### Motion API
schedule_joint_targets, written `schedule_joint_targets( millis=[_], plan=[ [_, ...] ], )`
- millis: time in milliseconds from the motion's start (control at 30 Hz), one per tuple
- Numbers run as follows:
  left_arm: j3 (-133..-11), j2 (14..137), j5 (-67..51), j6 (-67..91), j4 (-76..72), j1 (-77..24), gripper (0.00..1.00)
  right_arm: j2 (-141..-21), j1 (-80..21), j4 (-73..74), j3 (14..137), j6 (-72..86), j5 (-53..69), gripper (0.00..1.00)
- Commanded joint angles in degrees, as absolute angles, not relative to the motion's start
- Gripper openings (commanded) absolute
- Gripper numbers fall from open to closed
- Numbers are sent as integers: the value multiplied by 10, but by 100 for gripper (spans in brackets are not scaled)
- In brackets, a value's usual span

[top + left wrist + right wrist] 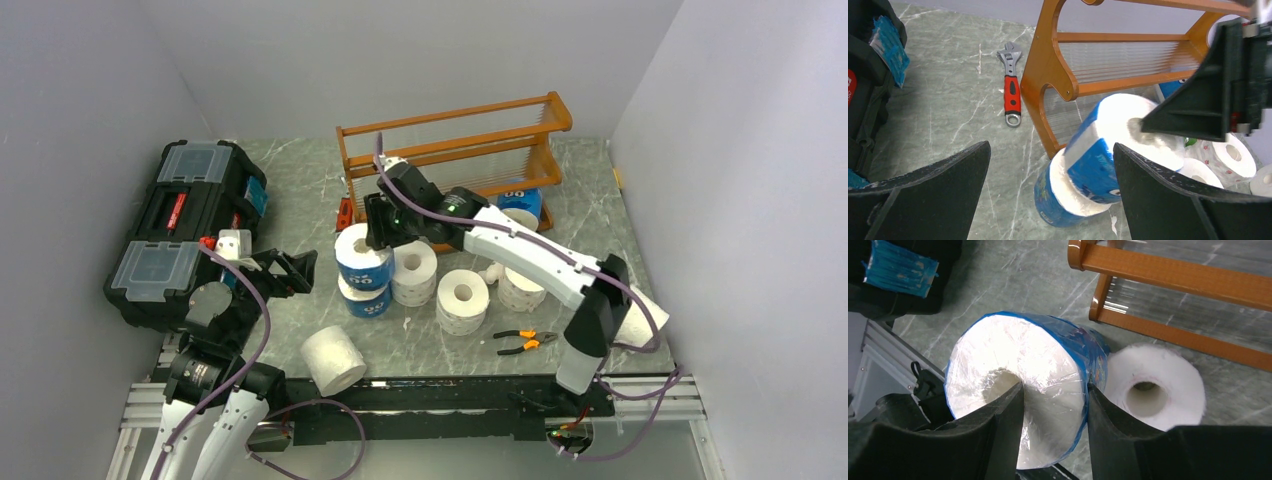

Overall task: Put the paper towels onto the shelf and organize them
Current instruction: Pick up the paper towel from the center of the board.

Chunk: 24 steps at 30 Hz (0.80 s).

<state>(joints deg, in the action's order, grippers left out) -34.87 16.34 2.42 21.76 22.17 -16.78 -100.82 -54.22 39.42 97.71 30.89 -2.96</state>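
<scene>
My right gripper (378,232) is shut on a blue-wrapped paper towel roll (362,255): one finger (1003,420) is in its core, the other (1108,415) is outside the wrapper (1018,355). The roll is tilted atop a second blue roll (365,298), as the left wrist view shows (1113,145). A third blue roll (522,203) sits by the shelf's bottom tier. The orange-brown shelf (450,150) stands behind. White rolls (415,272), (462,300), (521,285) stand beside the stack; one (333,360) lies near the front edge. My left gripper (290,272) is open and empty, left of the stack.
A black toolbox (185,225) with clear lids stands at the left. A red-handled wrench (1012,92) lies by the shelf's left end. Orange pliers (525,342) lie at the front right. Grey walls close in both sides.
</scene>
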Motion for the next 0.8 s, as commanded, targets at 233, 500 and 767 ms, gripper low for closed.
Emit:
schedule_joint_targets(
  millis=[233, 500, 767],
  plan=[
    [-357, 166, 16, 217, 216, -170, 99, -837, -458, 411, 1004, 333, -59, 31],
    [-356, 165, 9, 218, 213, -170, 99, -743, -298, 403, 992, 348, -76, 31],
    [-355, 165, 7, 220, 216, -173, 99, -749, -143, 374, 1029, 357, -103, 31]
  ],
)
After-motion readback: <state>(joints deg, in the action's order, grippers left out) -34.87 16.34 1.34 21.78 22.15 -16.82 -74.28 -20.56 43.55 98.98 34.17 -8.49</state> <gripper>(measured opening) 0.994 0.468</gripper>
